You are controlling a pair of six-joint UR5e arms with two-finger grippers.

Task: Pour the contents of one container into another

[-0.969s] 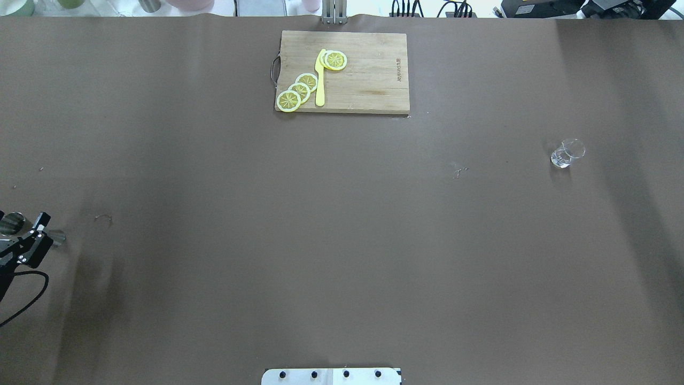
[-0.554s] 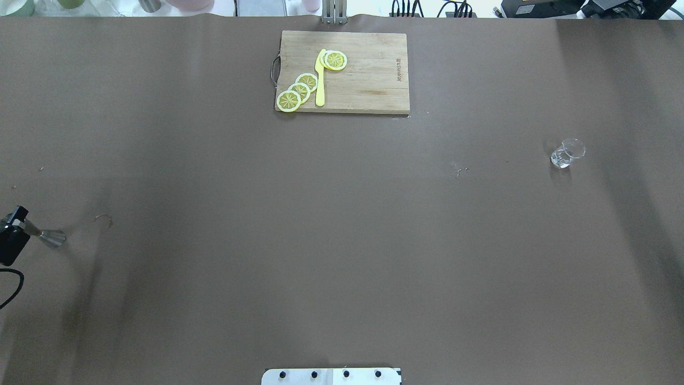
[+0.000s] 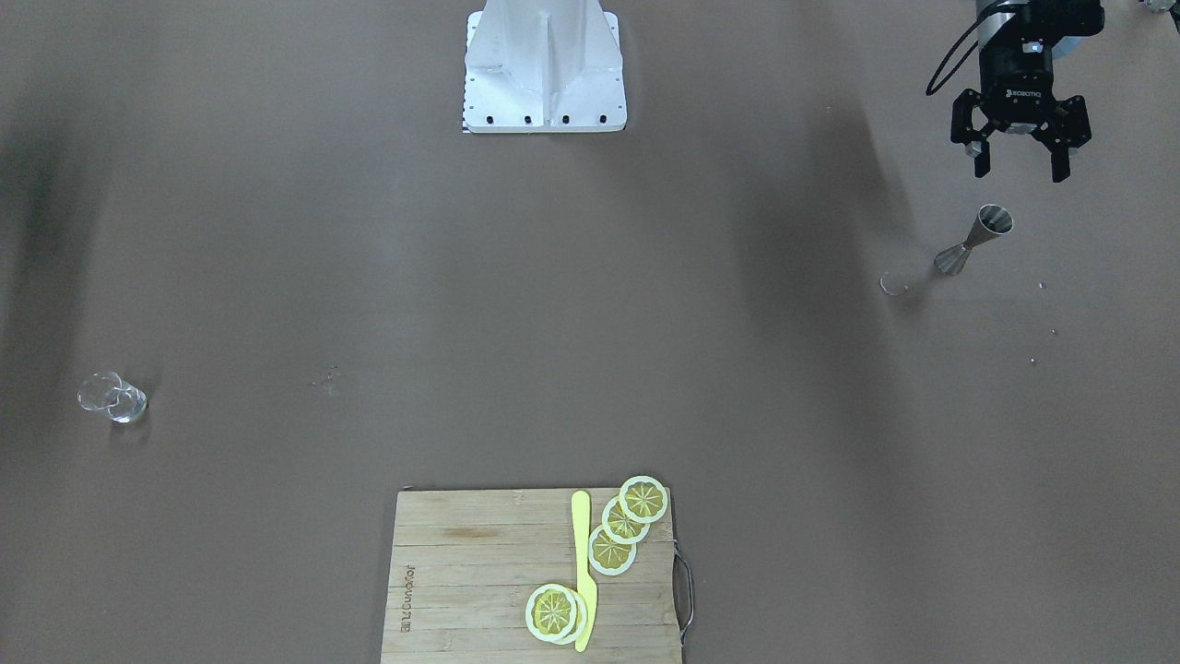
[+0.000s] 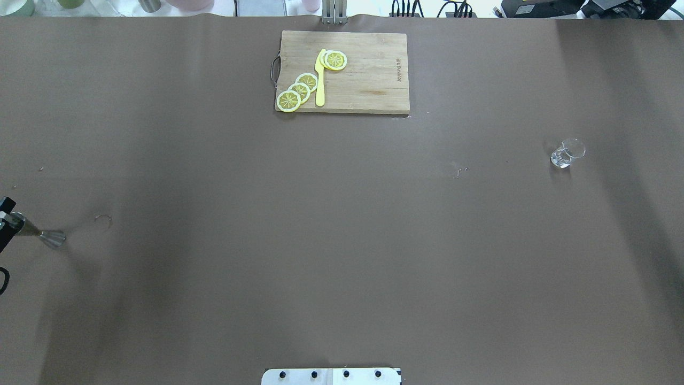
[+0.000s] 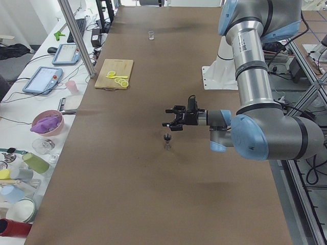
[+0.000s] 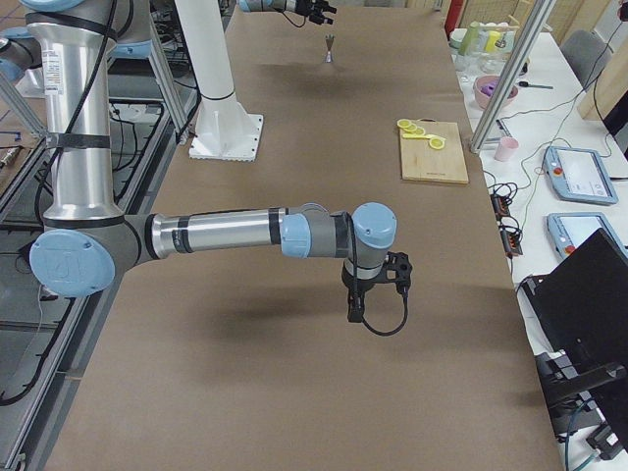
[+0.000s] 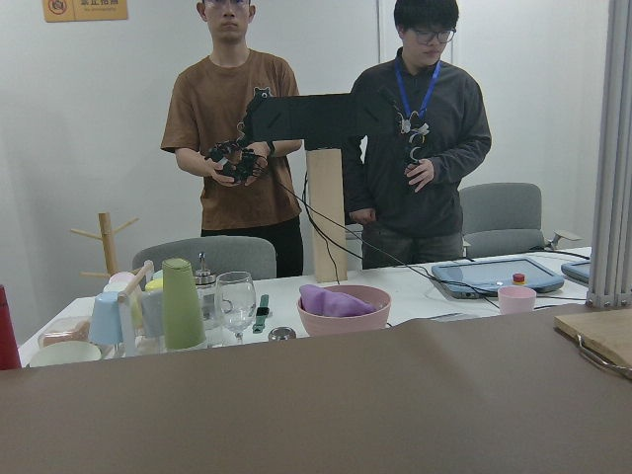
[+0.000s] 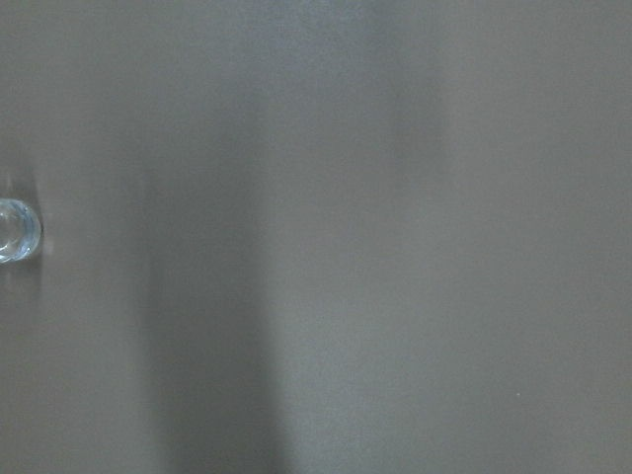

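Observation:
The steel jigger (image 3: 973, 242) stands upright on the brown table at my far left, also visible in the overhead view as the jigger (image 4: 43, 234). My left gripper (image 3: 1020, 171) hovers open just behind it on the robot's side, apart from it, with nothing between its fingers. The clear glass cup (image 4: 566, 152) stands alone far to the right, and the right wrist view catches the cup (image 8: 15, 229) at its left edge. My right gripper (image 6: 368, 294) points down over bare table, well short of the cup; it is open.
A wooden cutting board (image 4: 368, 75) with lemon slices and a yellow knife (image 4: 320, 80) lies at the far middle. A small wet ring (image 3: 892, 284) mark lies close to the jigger. The robot's base plate (image 3: 544, 83) sits at the near middle edge.
My left gripper has risen, shifting toward the overhead view's left edge and almost out of it. The jigger stays standing in place, and the cup has not moved.

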